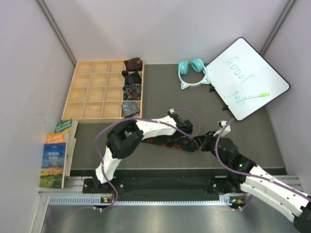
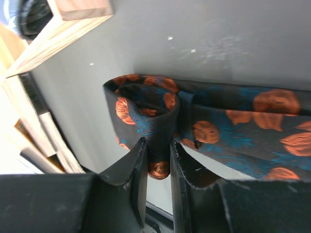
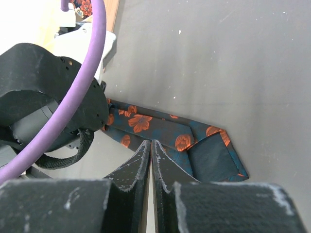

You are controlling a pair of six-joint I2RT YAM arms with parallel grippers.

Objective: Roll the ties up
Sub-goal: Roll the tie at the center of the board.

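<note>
A black tie with orange-red blotches lies flat across the dark mat in front of both arms. My left gripper is shut on a small rolled loop at one end of that tie, and the rest runs off to the right. My right gripper is shut, its tips at the near edge of the tie close to the folded wide end. Whether cloth is pinched between them does not show. In the top view the left gripper and the right gripper almost meet.
A wooden grid tray stands at the back left, with several rolled ties in its right column. Teal cat-ear headphones and a whiteboard with a marker are at the back right. Books lean at the left edge.
</note>
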